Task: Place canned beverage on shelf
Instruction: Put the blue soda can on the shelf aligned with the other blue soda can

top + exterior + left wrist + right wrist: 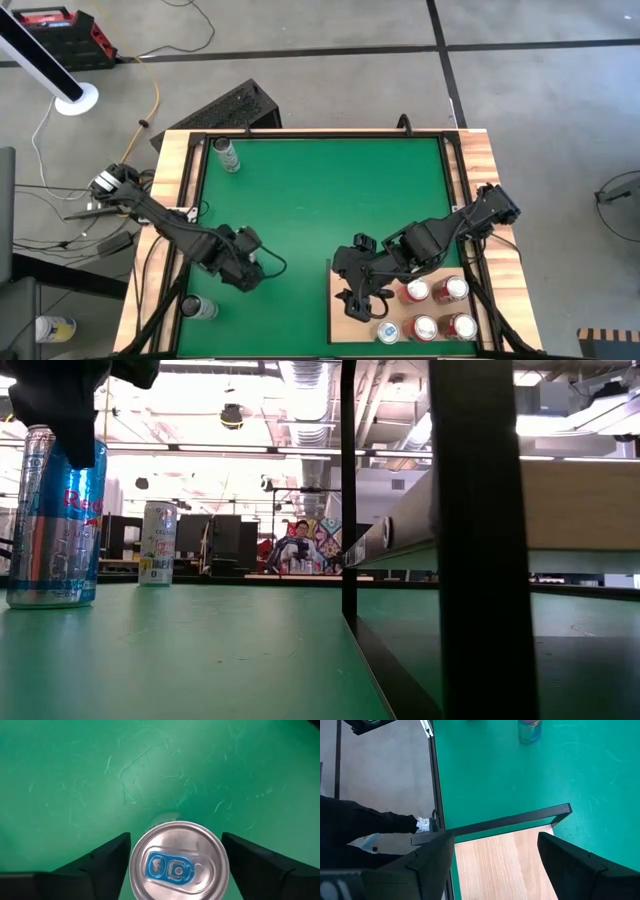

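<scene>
The green mat [320, 200] is bare through the middle, so I have open room between the two arms. Raised wooden planks [172, 190] border it.

The shelf [495, 870] sits at the mat's near right corner. A thin black frame bar [505, 822] runs along its inner edge, and a black post [348, 490] rises at its corner. Five cans [425, 327] crowd the shelf's outer half. The half toward the mat's middle is bare wood.

The right gripper [495, 840] hangs over that bare inner corner with its fingers spread wide and nothing between them. Past the table edge beside the shelf I see a person's dark clothing and a white shoe [423, 824].

The canned beverage [179, 862] stands upright on the mat, well to the left of the shelf and not far from the left plank. The left gripper [176, 840] is directly above it. Its fingers [107, 855] flank the can with a slim gap on each side, not gripping.

A second can [228, 155] stands at the mat's far left corner, the spot farthest from the shelf.
</scene>
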